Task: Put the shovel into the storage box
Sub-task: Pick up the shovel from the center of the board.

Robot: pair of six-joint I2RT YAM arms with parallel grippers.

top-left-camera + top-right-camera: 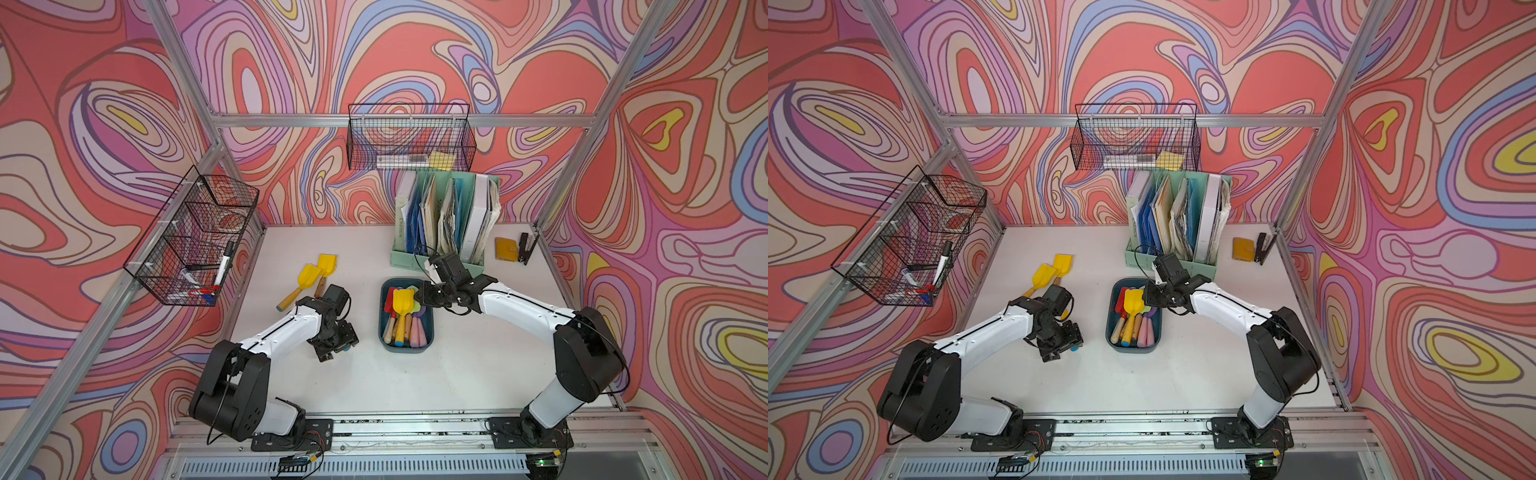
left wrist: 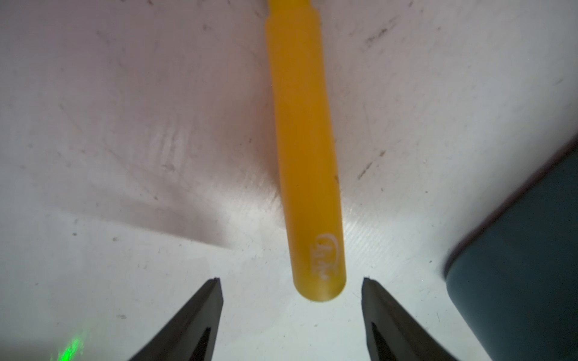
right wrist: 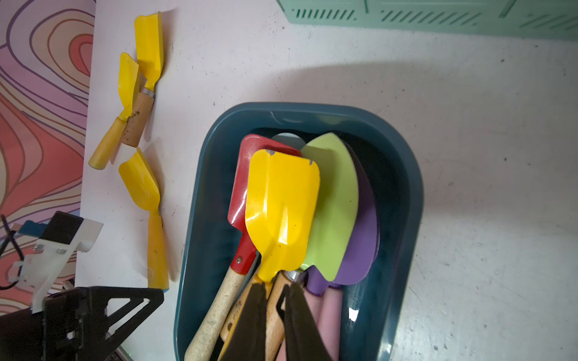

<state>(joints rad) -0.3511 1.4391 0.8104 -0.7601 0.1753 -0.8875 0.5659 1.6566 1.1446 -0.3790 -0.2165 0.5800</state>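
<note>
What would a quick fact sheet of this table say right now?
storage box: teal, on the table
stacked shovels: inside the box, yellow on top of red, green, purple
loose shovels: three yellow, outside the box
left gripper: open, yellow handle end between its fingertips
right gripper: over the box, fingers nearly together, grip unclear

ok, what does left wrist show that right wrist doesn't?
Only left wrist: left jaws open, straddling the end of the yellow-handled shovel without touching it. Only right wrist: inside the storage box, stacked shovels with red, yellow, green and purple blades; two more yellow shovels on the table; the mint organiser. Both: that yellow-handled shovel, the storage box wall, the white table.
</note>
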